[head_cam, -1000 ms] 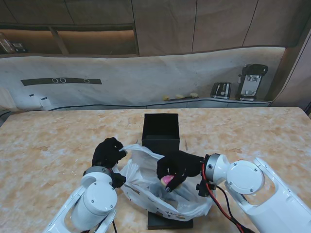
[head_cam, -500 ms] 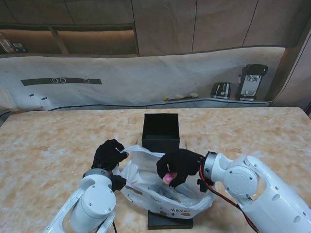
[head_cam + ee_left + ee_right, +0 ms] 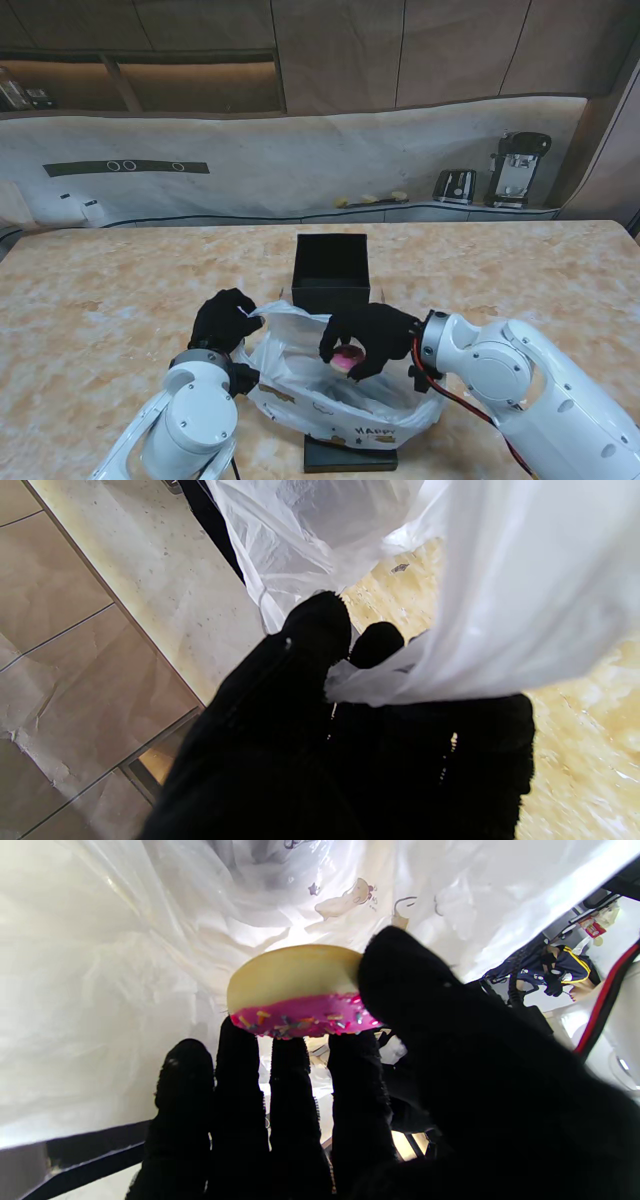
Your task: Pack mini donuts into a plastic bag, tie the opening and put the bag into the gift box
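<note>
- The right hand (image 3: 365,335), in a black glove, holds a mini donut (image 3: 348,358) over the open mouth of the plastic bag (image 3: 330,395).
- In the right wrist view the thumb (image 3: 400,985) presses one edge of the donut (image 3: 297,990), and three fingertips (image 3: 287,1050) bear against its pink, sprinkled icing; the little finger stands just beside them, apart from the donut.
- The donut's plain pale side faces into the bag (image 3: 90,965), whose white printed film surrounds it on nearly every side.
- The left hand (image 3: 226,320), also in a black glove, is closed on the rim of the bag on the side away from the right hand.
- In the left wrist view the thumb (image 3: 315,625) and a fingertip (image 3: 376,642) pinch a gathered fold of the white film (image 3: 450,630), which stretches taut from the pinch.
- The bag lies between the two hands, its mouth spread open and turned upward.
- The bottom of the bag rests on a flat dark lid or tray (image 3: 345,457), nearer to me than both hands.
- The gift box (image 3: 331,268), black and open at the top, stands on the table (image 3: 100,300) just beyond the hands, close to the bag's far edge.
- I cannot tell whether other donuts already lie inside the bag.
</note>
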